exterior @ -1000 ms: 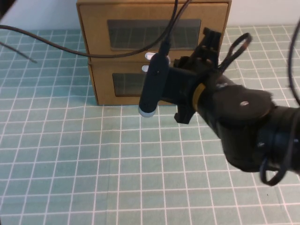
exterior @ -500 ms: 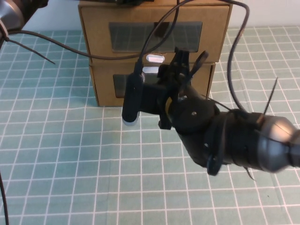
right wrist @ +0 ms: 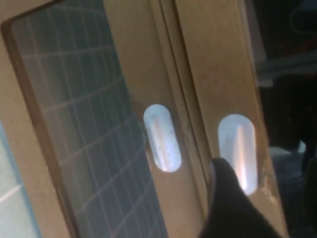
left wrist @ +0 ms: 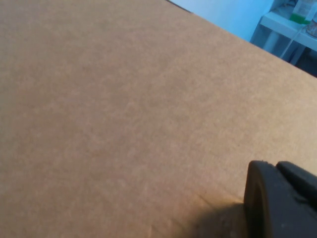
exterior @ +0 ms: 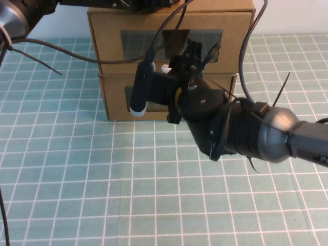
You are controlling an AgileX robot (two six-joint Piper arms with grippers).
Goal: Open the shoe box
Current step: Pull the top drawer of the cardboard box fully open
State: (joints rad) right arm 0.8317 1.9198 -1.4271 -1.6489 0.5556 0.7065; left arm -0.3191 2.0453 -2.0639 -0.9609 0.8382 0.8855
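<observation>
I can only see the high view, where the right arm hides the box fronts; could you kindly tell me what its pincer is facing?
Observer: Two oval finger holes, one either side of the seam between the stacked shoe boxes.
Operator: Thanks. Is the right pincer at a hole?
Observer: The right pincer is open, and one fingertip shows in front of one hole's rim; contact I cannot tell.
Operator: And the left pincer?
Observer: The left pincer is over the upper box's plain cardboard top.
</observation>
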